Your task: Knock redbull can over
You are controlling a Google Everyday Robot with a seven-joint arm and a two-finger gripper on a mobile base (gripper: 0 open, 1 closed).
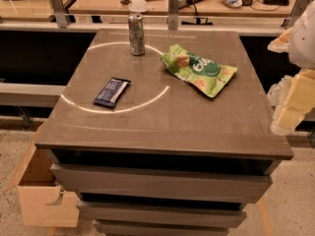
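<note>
Redbull can (136, 34) upright, tool (289, 109) well apart, right edge

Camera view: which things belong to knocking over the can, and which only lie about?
Job: redbull can, upright near the far edge of the table; gripper, off its right edge.
Lying about: dark snack bar; green chip bag.

Body of the robot, seen just off the right edge of the surface (197, 122). The upper part of the arm (302, 33) is a smooth, rounded white shell, with a pale orange-tinted patch on the side facing the surface. Below it, still beyond the surface's right edge, the claw (290, 107) is made up of blocky cream-yellow segments with flat faces and squared corners, bordered by paler, whitish, faintly glossy parts.
</note>
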